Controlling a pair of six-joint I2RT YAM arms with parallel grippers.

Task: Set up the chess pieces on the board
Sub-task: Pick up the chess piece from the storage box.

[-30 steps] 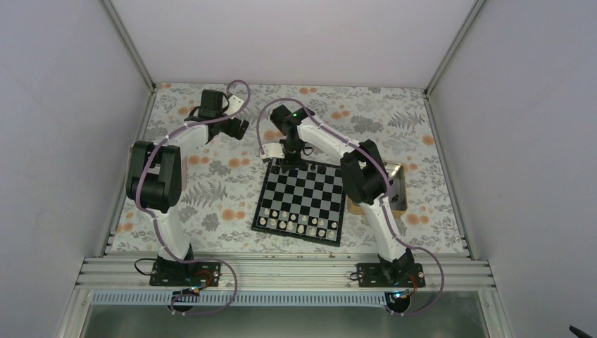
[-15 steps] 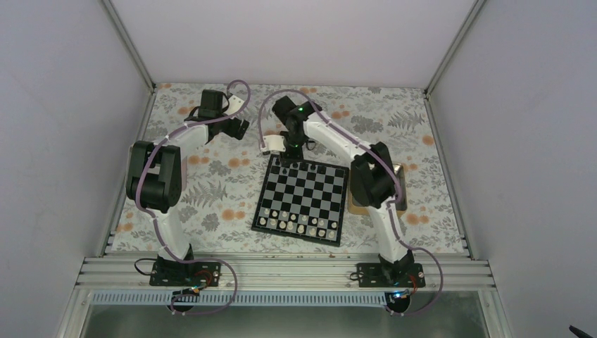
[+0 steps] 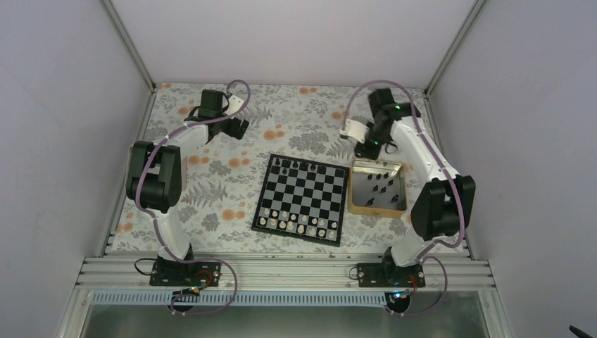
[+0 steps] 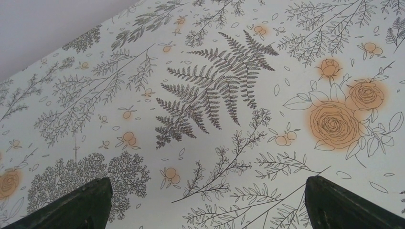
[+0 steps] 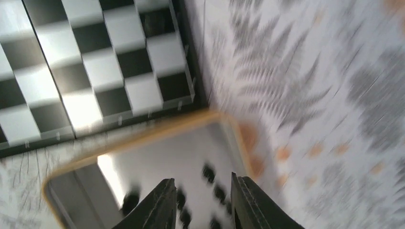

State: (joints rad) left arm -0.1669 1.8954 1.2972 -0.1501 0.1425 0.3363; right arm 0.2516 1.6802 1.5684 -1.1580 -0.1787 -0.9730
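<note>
The board [image 3: 304,196] lies mid-table, and its corner shows in the right wrist view [image 5: 95,71]. Several black chess pieces [image 3: 283,163] stand along its far edge. White chessmen [image 3: 296,224] fill its near rows. More black chess pieces [image 3: 381,182] lie in the tan-rimmed tray [image 3: 350,187], blurred in the right wrist view [image 5: 208,172]. My right gripper [image 3: 365,149] hangs over the tray's far edge. It is open [image 5: 203,193] with nothing between its fingers. My left gripper [image 3: 239,129] is at the far left over the cloth, wide open [image 4: 205,205] and empty.
The floral cloth [image 3: 211,190] covers the table. Grey walls and aluminium posts close in the back and both sides. The tray's rim [image 5: 143,136] sits right beside the board's right edge. The right arm's elbow [image 3: 440,204] stands near the tray's right side.
My right gripper opened at the board's far left corner, leaving a black piece there. It then swung right to the tray. The left arm has not moved.
</note>
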